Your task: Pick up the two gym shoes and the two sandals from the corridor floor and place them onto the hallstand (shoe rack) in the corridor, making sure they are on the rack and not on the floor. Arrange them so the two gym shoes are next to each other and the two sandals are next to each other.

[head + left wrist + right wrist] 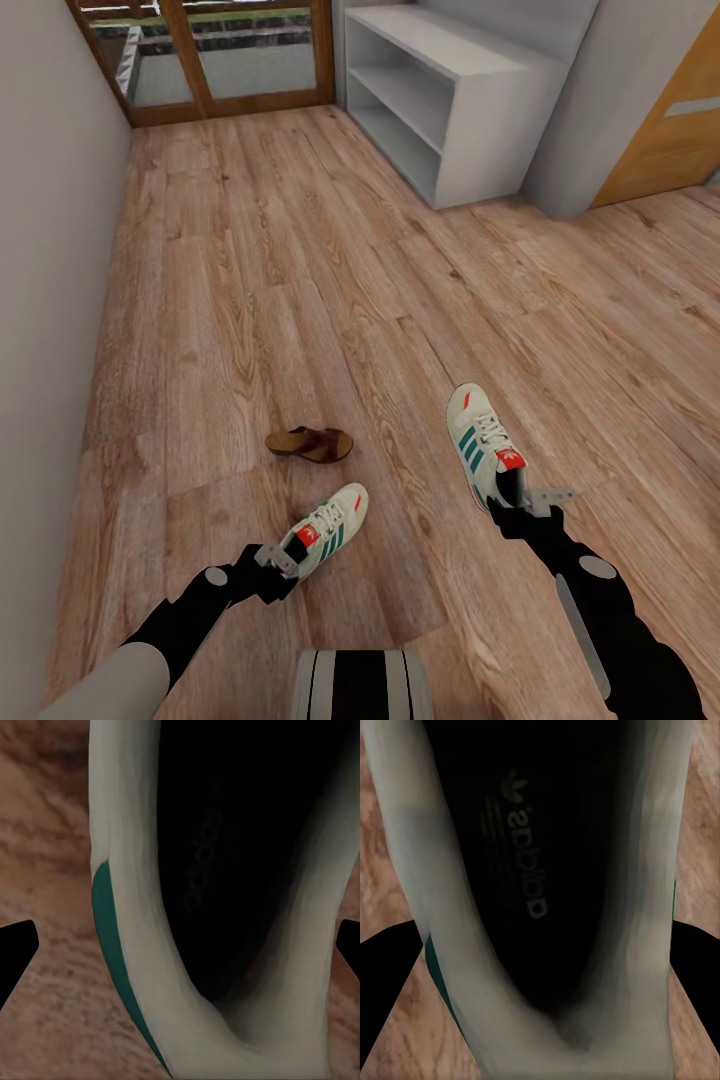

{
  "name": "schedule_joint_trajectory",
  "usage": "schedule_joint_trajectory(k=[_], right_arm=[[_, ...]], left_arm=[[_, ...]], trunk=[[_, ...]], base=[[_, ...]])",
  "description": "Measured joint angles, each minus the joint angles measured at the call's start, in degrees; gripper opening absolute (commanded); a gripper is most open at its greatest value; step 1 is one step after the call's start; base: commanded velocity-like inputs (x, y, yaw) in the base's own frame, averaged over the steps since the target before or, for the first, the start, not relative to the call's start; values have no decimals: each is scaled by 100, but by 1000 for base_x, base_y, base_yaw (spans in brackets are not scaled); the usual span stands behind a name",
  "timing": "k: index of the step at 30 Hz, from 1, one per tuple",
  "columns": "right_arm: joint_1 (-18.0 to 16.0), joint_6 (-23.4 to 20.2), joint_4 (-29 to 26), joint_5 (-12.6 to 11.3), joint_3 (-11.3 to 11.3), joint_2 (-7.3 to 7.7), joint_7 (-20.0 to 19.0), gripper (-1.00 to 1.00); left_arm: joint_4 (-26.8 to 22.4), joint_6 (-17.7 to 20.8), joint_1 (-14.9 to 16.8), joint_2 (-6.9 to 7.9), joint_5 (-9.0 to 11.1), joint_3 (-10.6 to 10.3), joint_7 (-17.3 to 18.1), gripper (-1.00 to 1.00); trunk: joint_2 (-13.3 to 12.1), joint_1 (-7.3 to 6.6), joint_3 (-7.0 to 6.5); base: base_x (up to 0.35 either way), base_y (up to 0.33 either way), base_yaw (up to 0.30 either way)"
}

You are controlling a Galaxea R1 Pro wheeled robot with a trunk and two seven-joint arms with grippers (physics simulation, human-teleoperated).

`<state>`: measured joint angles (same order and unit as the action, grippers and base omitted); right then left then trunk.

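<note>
Two cream-white gym shoes with teal stripes lie on the wood-plank corridor floor (250,300). The left gym shoe (328,530) has its heel between the fingers of my left gripper (280,562), which stands open; in the left wrist view its fingertips (19,945) sit wide of the heel (225,907). My right gripper (520,500) is shut on the heel of the right gym shoe (482,440), its fingers (390,975) pressing both sides of the heel (540,870). One brown sandal (310,443) lies just beyond the left shoe. The other sandal is out of view.
The hallstand, a plain whitish open-shelf unit (450,100), stands at the far right against a grey wall. A wooden door (665,130) is at the right, glass doors with wood frames (220,50) at the far end. A wall (40,300) runs along the left.
</note>
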<state>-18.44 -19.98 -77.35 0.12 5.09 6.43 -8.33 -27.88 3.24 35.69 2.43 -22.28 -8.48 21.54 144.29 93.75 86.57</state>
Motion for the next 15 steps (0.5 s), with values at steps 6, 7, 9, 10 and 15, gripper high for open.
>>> schedule_joint_trajectory(k=[6,7,9,10,15], right_arm=[[0,-2,-4,2,6,0,0,-100],[0,-1,-5,1,6,0,0,-100],[0,-1,-5,0,8,0,0,-100],[0,0,-6,0,8,0,0,-100],[0,-2,-8,-2,9,0,0,-100]], left_arm=[[6,0,0,-7,0,6,0,100],[7,0,0,-7,0,8,0,100],[8,0,0,-4,0,13,0,100],[8,0,0,-3,0,12,0,100],[17,2,2,-2,2,9,-4,-100]], trunk=[[0,-1,0],[0,-1,0],[0,-1,0],[0,0,0],[0,0,0]], base=[[97,0,0],[58,0,0],[42,0,0],[24,0,0],[11,0,0]])
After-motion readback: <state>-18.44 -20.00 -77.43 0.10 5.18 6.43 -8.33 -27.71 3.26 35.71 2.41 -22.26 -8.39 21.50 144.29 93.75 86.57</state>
